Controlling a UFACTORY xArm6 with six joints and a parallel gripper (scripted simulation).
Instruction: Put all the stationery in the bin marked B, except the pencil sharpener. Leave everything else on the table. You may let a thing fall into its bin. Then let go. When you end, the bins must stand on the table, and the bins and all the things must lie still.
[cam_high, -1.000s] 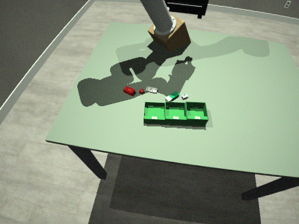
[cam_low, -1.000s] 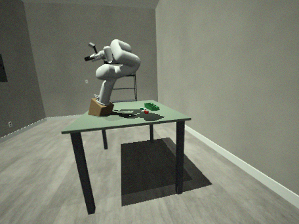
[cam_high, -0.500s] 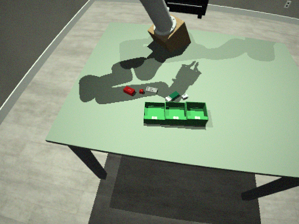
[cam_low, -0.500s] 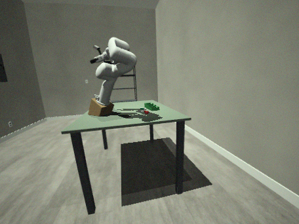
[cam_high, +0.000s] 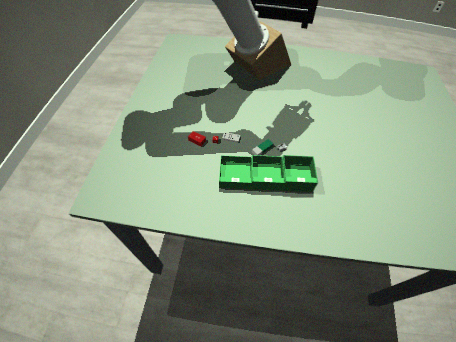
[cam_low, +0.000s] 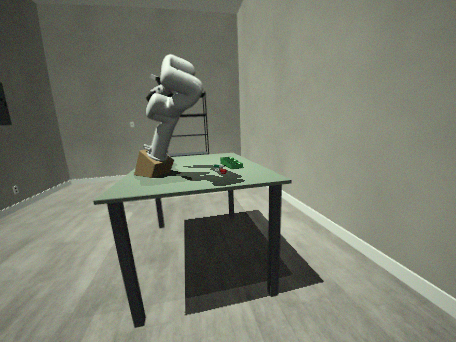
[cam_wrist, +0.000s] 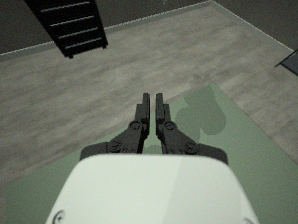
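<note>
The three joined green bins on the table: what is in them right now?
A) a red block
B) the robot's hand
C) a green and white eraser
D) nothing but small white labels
D: in the top view the three joined green bins show only bare floors with white labels, and the small items lie outside them on the pale green table.
</note>
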